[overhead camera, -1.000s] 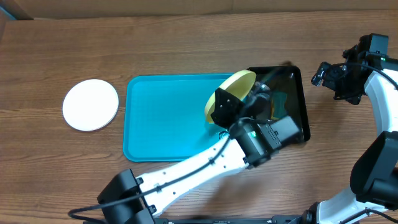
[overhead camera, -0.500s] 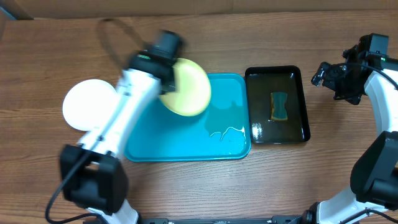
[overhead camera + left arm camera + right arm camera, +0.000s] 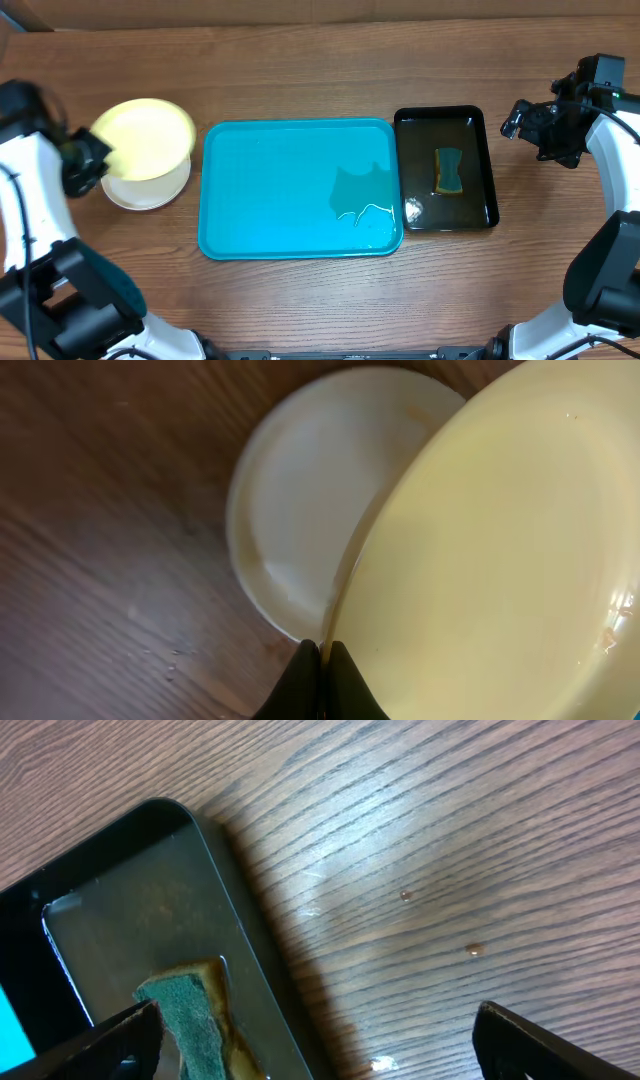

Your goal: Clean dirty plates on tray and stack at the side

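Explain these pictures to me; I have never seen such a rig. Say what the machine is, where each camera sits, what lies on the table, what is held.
This is a robot with two arms at a table. One picture comes from a camera above; the other two from cameras on each wrist. On the table lie a turquoise tray with a puddle, a black tray holding a sponge, and a white plate. The left gripper is shut on the rim of a yellow plate, held tilted over the white one. The right gripper is open and empty.
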### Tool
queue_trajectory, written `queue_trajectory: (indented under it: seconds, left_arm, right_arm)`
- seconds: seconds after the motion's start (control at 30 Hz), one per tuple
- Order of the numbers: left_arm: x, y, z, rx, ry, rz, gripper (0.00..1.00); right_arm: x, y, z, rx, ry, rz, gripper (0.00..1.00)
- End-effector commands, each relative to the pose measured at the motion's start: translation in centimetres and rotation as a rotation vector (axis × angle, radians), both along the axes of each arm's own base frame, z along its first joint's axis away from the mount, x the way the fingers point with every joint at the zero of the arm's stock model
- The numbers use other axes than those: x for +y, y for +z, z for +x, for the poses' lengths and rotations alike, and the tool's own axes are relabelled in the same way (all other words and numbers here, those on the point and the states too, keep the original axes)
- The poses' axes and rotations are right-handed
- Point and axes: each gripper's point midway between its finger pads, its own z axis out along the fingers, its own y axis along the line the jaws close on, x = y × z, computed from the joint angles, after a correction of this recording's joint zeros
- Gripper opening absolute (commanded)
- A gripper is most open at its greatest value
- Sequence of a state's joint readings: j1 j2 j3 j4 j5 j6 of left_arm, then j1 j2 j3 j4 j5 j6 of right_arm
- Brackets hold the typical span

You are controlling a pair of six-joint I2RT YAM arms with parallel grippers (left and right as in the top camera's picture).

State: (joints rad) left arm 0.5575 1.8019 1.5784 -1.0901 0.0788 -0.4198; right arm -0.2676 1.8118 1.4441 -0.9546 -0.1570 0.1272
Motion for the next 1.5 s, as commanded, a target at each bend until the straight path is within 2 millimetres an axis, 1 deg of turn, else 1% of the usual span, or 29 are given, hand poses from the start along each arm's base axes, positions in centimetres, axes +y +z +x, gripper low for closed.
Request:
queue_trajectory:
  seconds: [0.0,0.07,0.13,0.27,0.37,0.57,0.63,0.87,0.9,0.93,0.97,1.0,1.03,1.1,1.13,1.2,1.33,1.37,1.43,1.47]
  left_arm:
    - [1.6,0.2,-1.0,-0.029,0.044,0.002,0.04]
    - [2.2,-0.6,-1.3,-0.034,0.067,0.001,0.04]
    - [2.3,-1.4,-1.3,-0.031,0.068,0.007,0.04]
    - [1.8,-3.7,-1.2,-0.033,0.061,0.012,0.04]
    - [1.7,-4.7,-1.2,-0.037,0.061,0.014,0.04]
    - [1.9,-5.0,-1.4,-0.026,0.064,0.029,0.04]
    - [1.9,-5.0,-1.5,-0.023,0.064,0.029,0.06]
    - [2.7,-5.0,-2.1,0.011,0.077,0.074,0.06]
    - [2.6,-5.1,-2.1,0.01,0.077,0.071,0.09]
    - [2.4,-5.0,-1.9,0.0,0.073,0.06,0.22]
    - [2.2,-5.0,-1.6,-0.013,0.067,0.047,0.4]
    - [2.1,-5.0,-1.5,-0.022,0.063,0.037,0.53]
    - [1.8,-4.9,-1.3,-0.033,0.057,0.022,0.59]
    - [1.0,-4.9,-0.8,-0.06,0.018,-0.015,0.68]
    - [0.4,-4.8,-0.4,-0.081,-0.009,-0.041,0.71]
    - [-1.1,-4.4,0.5,-0.138,-0.057,-0.117,0.77]
    - [-4.7,-3.1,2.4,-0.252,-0.186,-0.26,0.84]
    - [-5.4,-3.0,2.6,-0.265,-0.215,-0.276,0.88]
    - [-6.6,-3.0,2.7,-0.258,-0.244,-0.293,1.0]
    - [-7.2,-3.1,2.7,-0.244,-0.254,-0.3,1.0]
  right_arm:
    - [-0.2,1.2,0.4,-0.036,-0.006,-0.008,1.0]
    - [-0.2,1.2,0.4,-0.036,-0.005,-0.008,1.0]
    - [-0.2,1.2,0.4,-0.036,-0.006,-0.008,1.0]
    - [-0.2,1.2,0.4,-0.036,-0.006,-0.008,1.0]
    - [-0.2,1.2,0.4,-0.036,-0.006,-0.008,1.0]
    - [-0.2,1.2,0.4,-0.036,-0.006,-0.008,1.0]
    - [-0.2,1.2,0.4,-0.036,-0.006,-0.008,1.0]
    - [-0.2,1.2,0.4,-0.036,-0.005,-0.008,1.0]
    - [-0.2,1.2,0.4,-0.036,-0.006,-0.008,1.0]
    - [-0.2,1.2,0.4,-0.036,-0.006,-0.008,1.0]
    - [-0.2,1.2,0.4,-0.036,-0.006,-0.008,1.0]
    - [-0.2,1.2,0.4,-0.036,-0.005,-0.008,1.0]
    - [-0.2,1.2,0.4,-0.036,-0.006,-0.008,1.0]
    - [-0.2,1.2,0.4,-0.036,-0.005,-0.008,1.0]
    - [-0.2,1.2,0.4,-0.036,-0.005,-0.008,1.0]
    - [-0.2,1.2,0.4,-0.036,-0.006,-0.008,1.0]
    - [-0.2,1.2,0.4,-0.036,-0.006,-0.008,1.0]
    - [-0.2,1.2,0.4,-0.036,-0.006,-0.008,1.0]
    - [-0.2,1.2,0.4,-0.036,-0.005,-0.008,1.0]
    - [-0.2,1.2,0.4,-0.036,-0.006,-0.008,1.0]
